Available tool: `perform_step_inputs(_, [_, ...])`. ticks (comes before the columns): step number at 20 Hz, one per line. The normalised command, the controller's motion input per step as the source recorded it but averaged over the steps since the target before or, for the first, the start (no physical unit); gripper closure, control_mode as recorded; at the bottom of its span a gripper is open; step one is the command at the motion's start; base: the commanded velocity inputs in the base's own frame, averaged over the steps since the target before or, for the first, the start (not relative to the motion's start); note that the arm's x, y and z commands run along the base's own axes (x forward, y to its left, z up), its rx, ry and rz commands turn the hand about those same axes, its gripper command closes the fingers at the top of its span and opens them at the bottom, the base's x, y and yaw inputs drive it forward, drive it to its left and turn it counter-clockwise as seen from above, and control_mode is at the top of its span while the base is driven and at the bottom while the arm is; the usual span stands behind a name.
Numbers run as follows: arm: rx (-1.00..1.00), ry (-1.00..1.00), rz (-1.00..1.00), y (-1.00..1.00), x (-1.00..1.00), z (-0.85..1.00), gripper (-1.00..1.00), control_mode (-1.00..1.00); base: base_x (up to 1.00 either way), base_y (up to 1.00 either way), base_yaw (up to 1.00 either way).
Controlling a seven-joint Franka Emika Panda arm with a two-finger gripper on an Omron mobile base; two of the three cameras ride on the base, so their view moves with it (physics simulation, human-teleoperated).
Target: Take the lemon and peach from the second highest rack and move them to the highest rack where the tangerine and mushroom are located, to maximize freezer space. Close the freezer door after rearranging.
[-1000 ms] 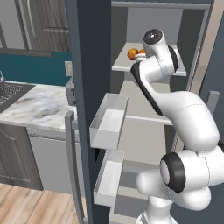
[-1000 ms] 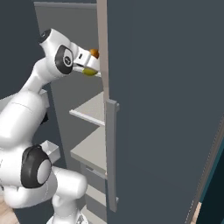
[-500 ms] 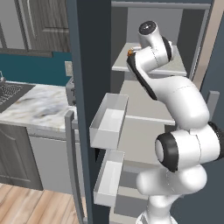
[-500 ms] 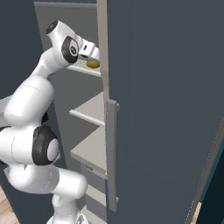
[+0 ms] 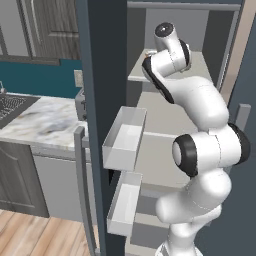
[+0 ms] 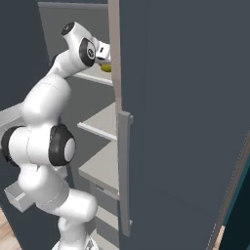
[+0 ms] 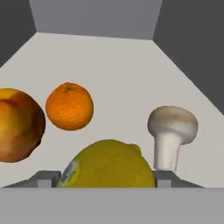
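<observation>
So the gripper (image 7: 107, 186) is up on the highest rack (image 7: 113, 65) of the freezer, and the round yellow lemon (image 7: 109, 165) with its little sticker sits right between the finger tips. Looks to me like it's pinching the lemon, though the tips are mostly hidden behind the fruit, so I can't be fully sure the grip is tight.

The red-and-yellow peach (image 7: 17, 124) is already on this rack at the left edge of the hand view, next to the small orange tangerine (image 7: 69, 106). The pale white mushroom (image 7: 171, 133) lies on its side just beside the lemon on the other side.

My read: this is the lemon drop-off, basically the last bit of rearranging. The next move calls for letting go of the lemon where it won't roll, then backing the white arm (image 5: 192, 100) out of the freezer.

Watch out for the mushroom, it's close enough to get knocked on release or retreat. After that, the dark grey freezer door (image 6: 180, 117) is open and needs shutting. The door's white bins (image 5: 125, 137) stick out near the arm, and the marble counter (image 5: 40, 120) sits off to the left.
</observation>
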Motion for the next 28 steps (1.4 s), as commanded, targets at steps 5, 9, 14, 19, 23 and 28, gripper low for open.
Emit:
perform_step_inputs(5, [0.00, -0.01, 0.01, -0.12, 0.46, -0.13, 1.00, -1.00, 0.00, 0.00, 0.00])
perform_step_inputs(9, [0.00, -0.01, 0.00, -0.25, 0.35, -0.10, 1.00, -1.00, 0.00, 0.00, 0.00])
perform_step_inputs(14, [0.00, 0.00, 0.00, -0.22, 0.42, -0.01, 1.00, -1.00, 0.00, 0.00, 0.00])
perform_step_inputs(19, [0.00, 0.00, 0.00, -0.15, 0.47, -0.06, 1.00, -1.00, 0.00, 0.00, 0.00])
perform_step_inputs(23, [0.00, 0.00, 0.00, -0.12, 0.38, -0.13, 1.00, -1.00, 0.00, 0.00, 0.00])
perform_step_inputs(28, [0.00, -0.04, 0.00, -0.23, 0.06, -0.23, -1.00, -1.00, 0.00, 0.00, 0.00])
